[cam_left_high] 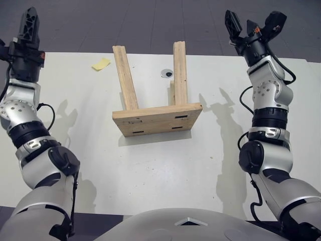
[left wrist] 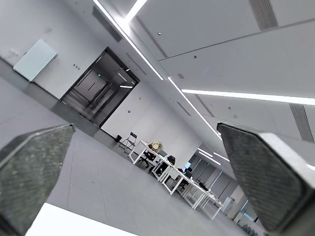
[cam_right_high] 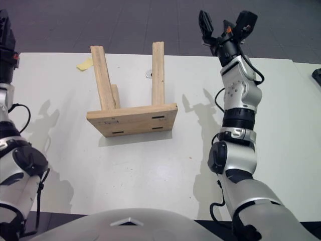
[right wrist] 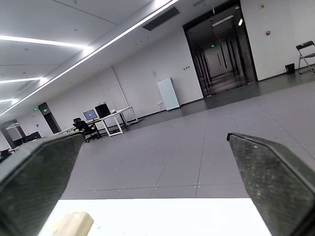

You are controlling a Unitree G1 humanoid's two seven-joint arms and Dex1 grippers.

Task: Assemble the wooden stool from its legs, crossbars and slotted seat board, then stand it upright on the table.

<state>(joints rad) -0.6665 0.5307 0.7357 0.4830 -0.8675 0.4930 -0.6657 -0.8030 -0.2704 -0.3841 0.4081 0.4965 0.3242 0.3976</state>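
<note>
- Left gripper (cam_left_high: 30, 17): raised over the table's (cam_left_high: 150, 170) far left corner, fingers spread apart, holding nothing.
- Yellow note (cam_left_high: 101, 64): near the far edge.
- Wooden stool (cam_left_high: 156, 119): on its side mid-table, legs (cam_left_high: 125, 75) pointing at the far edge.
- Right gripper (cam_left_high: 254, 17): raised over the far right corner, fingers parted, empty.

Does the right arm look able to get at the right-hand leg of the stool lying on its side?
Probably yes. The right gripper is open, raised near the far edge of the table, with only bare surface between it and that stool leg. Nothing blocks a move down and inward.
</note>
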